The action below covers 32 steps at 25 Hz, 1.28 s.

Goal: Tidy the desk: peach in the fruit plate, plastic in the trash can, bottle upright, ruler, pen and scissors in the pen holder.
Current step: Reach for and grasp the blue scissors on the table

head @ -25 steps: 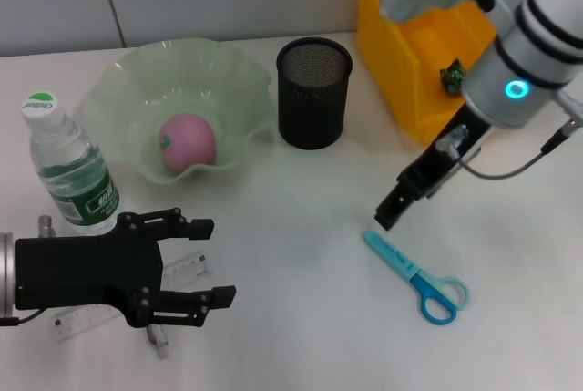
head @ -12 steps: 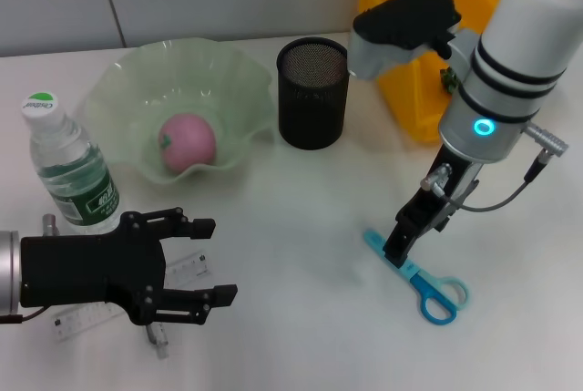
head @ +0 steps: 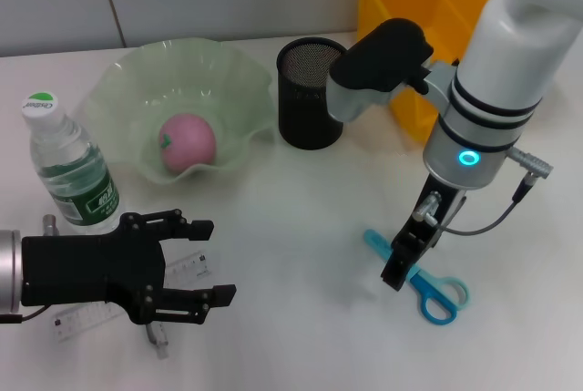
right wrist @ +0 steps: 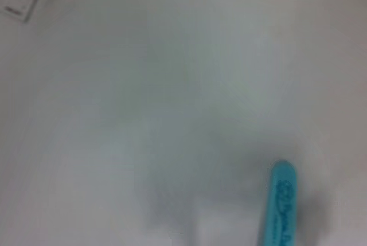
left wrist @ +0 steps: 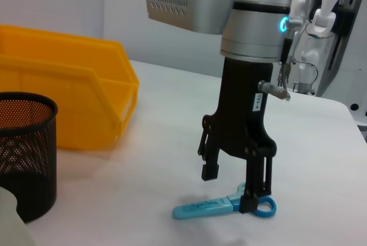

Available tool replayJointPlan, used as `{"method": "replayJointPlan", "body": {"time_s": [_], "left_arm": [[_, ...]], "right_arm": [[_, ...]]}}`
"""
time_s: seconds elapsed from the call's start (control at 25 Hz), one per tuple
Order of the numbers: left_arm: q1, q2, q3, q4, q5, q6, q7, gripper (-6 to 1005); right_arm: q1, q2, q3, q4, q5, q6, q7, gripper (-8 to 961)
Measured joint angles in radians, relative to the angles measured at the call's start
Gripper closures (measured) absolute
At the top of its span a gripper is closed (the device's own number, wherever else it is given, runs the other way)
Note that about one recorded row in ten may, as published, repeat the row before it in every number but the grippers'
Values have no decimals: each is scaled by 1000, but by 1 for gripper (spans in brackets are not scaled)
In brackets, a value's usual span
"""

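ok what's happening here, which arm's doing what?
Desk tidy, partway done. The right gripper is down at the blue scissors on the table, open, fingers straddling them near the handles; not closed on them yet. The left gripper hangs open over the ruler at the table's near left. The peach is already in the plate and the bottle stands upright. The pen holder shows nothing inside.
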Motion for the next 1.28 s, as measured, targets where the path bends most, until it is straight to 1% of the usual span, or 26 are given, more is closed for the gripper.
{"method": "replayJointPlan", "body": {"time_s": [0.2, 0.64, 0.88, 1.08, 1.2, 1.28], "left_arm": [[0, 0, 3, 0, 0, 3, -6, 132], [7, 0, -3, 0, 0, 8, -6, 132], [9, 0, -5, -1, 0, 8, -2, 133], [9, 0, -5, -1, 0, 8, 0, 133], [9, 0, -5, -1, 0, 8, 0, 133], [9, 0, -5, -1, 0, 7, 0, 133]], "right_arm": [[-4, 0, -10, 0, 21, 5, -6, 135], [-21, 1, -69, 6, 32, 29, -5, 135], [-36, 1, -72, -2, 32, 32, -4, 135], [-44, 1, -72, -2, 27, 44, -4, 279], [-45, 0, -72, 0, 24, 45, -4, 515], [-45, -1, -72, 0, 23, 47, -4, 557]]}}
